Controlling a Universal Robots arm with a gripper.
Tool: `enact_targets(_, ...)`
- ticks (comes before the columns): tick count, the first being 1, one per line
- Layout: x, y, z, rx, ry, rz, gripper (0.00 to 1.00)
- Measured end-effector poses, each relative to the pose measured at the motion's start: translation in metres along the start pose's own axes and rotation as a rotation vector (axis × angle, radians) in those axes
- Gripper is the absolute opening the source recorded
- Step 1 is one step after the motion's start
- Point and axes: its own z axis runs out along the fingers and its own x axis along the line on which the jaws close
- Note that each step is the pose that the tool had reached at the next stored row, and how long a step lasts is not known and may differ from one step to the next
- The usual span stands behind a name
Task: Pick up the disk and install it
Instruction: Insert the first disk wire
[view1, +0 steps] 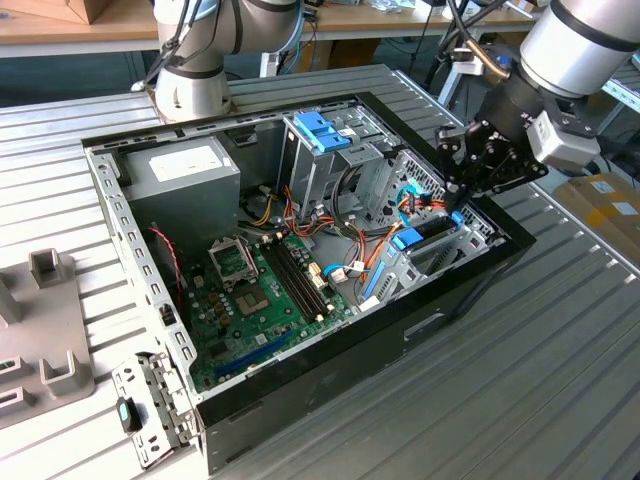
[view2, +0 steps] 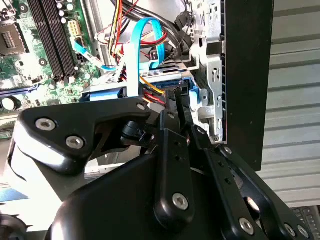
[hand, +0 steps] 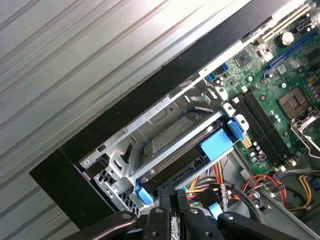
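The disk (hand: 172, 134) is standing on its edge inside the metal bay (hand: 165, 107) at the corner of the open computer case (view1: 470, 290), close against the case's black side wall. In the first wrist view its silver face with the pale label is showing through the bay's open frame, with its blue frame (hand: 218, 143) running along the edge toward the motherboard (hand: 280, 85). It is looking seated or nearly seated in the bay.

The tool (hand: 174, 196) is hanging right over the cable end of the disk, among the blue data cable (view2: 135, 60) and the red, yellow and black power wires (view2: 150, 95). Its fingers (view2: 172, 145) are standing close together, almost touching, and something thin is likely pinched between them. In the exterior view the tool (view1: 462, 200) is sitting at the case edge nearest the counter's (view1: 560, 380) far right side as that view shows it.

As for handling, the disk is likely being a dense, rigid thing, heavy for its bulk, with a smooth metal face that would slip under a pinch. It is probably sensitive to knocks and twisting. The blue plastic rails along its long edges are looking like the safest place to take hold or push, being grippier and made for sliding in the bay. The connector end and the cables are best being left alone.
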Motion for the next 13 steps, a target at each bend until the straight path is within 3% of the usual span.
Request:
enact_targets(1,0.0000,0.0000,0.0001,0.0017,0.0051,0.049,0.17)
enact_targets(13,0.0000,0.0000,0.0002,0.0031,0.0094,0.090,0.17)
